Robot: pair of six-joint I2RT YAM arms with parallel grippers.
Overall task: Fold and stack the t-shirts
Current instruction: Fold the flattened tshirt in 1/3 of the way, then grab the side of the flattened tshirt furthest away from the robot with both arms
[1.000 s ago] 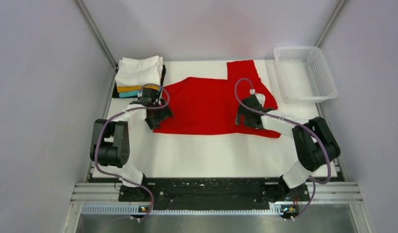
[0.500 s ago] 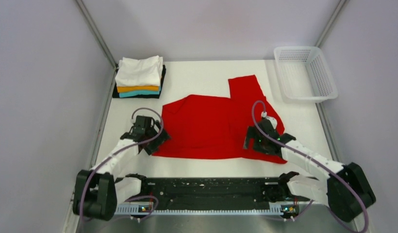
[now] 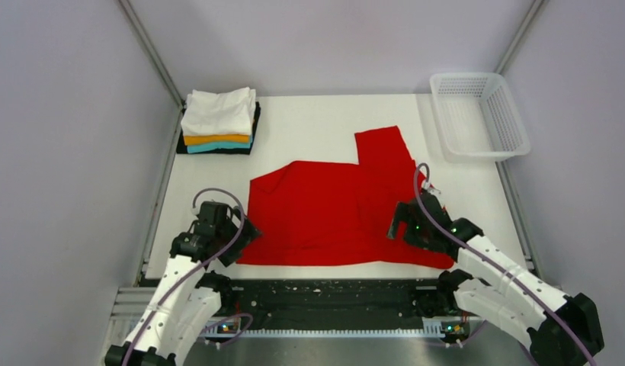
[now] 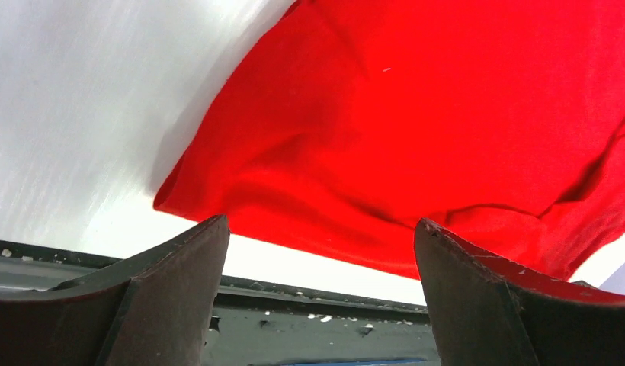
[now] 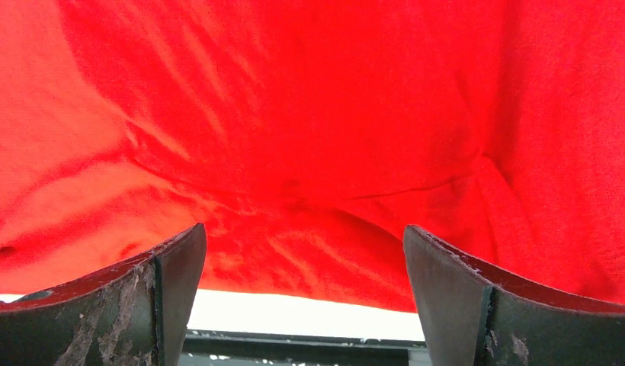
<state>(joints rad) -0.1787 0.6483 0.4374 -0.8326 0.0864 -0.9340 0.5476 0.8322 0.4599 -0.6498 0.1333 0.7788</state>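
Observation:
The red t-shirt (image 3: 325, 213) lies spread flat on the white table, one long side near the front edge and one sleeve pointing to the back right. My left gripper (image 3: 239, 238) is open at the shirt's near left corner. In the left wrist view (image 4: 318, 223) the jaws stand wide apart with nothing between them, and the shirt (image 4: 416, 114) lies just beyond. My right gripper (image 3: 405, 226) is open over the shirt's near right part. It is also wide and empty in the right wrist view (image 5: 303, 229), above the red cloth (image 5: 309, 114).
A stack of folded shirts (image 3: 218, 122), white on top, then orange, teal and black, sits at the back left corner. A white mesh basket (image 3: 481, 114) stands at the back right. The black front rail (image 3: 325, 293) runs just below the shirt's near side.
Both arms have drawn back toward the table's near edge, and the red shirt has slid with them toward the front. The stack and basket have not moved.

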